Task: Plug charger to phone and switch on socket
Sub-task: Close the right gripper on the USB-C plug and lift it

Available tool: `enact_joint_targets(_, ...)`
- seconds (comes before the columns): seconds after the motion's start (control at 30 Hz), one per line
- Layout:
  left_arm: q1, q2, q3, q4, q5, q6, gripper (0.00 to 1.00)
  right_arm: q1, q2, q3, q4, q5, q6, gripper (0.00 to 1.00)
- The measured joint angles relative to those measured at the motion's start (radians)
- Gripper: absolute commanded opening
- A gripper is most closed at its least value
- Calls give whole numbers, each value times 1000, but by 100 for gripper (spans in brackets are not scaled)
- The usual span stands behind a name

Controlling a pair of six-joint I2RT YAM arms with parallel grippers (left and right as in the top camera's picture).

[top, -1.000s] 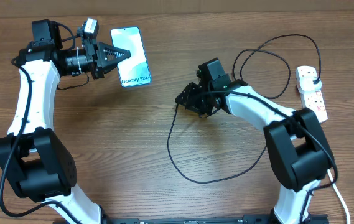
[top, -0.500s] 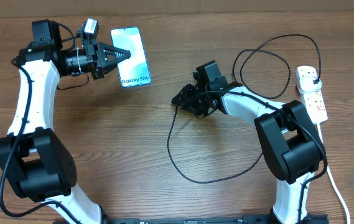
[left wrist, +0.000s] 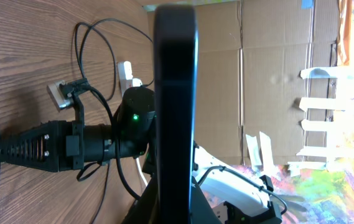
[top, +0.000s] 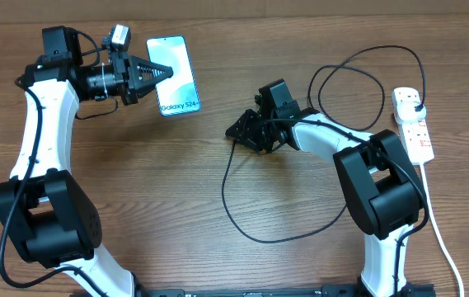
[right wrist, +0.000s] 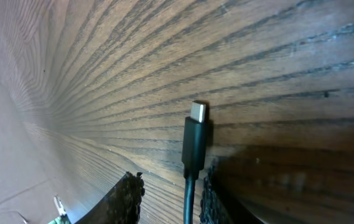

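Overhead view: long thin black charger cable (top: 223,194) lies in a wide loop on the brown wooden table (top: 160,206), centre-right, with smaller loops further back toward the right side. Its white plug (top: 415,104) sits in the far end of the small white oblong power-strip socket (top: 416,132) with red markings, at the table's right edge. A thicker white cord (top: 446,252) runs from the socket toward the near edge. The cable's other end leads into the right gripper (top: 238,132), mid-table. Right wrist view: small metal connector tip (right wrist: 196,112) on a black body pokes out ahead of the fingers (right wrist: 131,198), low over the wood. The jaws stand apart. The cable runs between them, close to one finger with a clear gap to the other, so it is not pinched. Slim rectangular phone (top: 174,74) with black edges and a light blue-teal screen reading "Galaxy S24" is at the back left, screen up, well apart from connector and socket; cannot tell if it rests on the table. Left gripper (top: 161,73) is clamped on the phone's long edge nearest the left arm. Left wrist view shows the phone (left wrist: 175,93) edge-on as a dark bar, with a brown cardboard wall (left wrist: 276,74) behind.
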Motion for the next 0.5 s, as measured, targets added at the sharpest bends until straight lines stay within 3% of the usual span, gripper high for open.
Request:
enact_joint_targets(0.17,0,0,0,0,0,0,5,0,4,0,8,-2,5,28)
enact_joint_targets(0.4,0,0,0,0,-1,0,4,0,11,1,8,17,6,5)
enact_joint_targets(0.5,0,0,0,0,-1,0,4,0,15,1,3,28,-2,4)
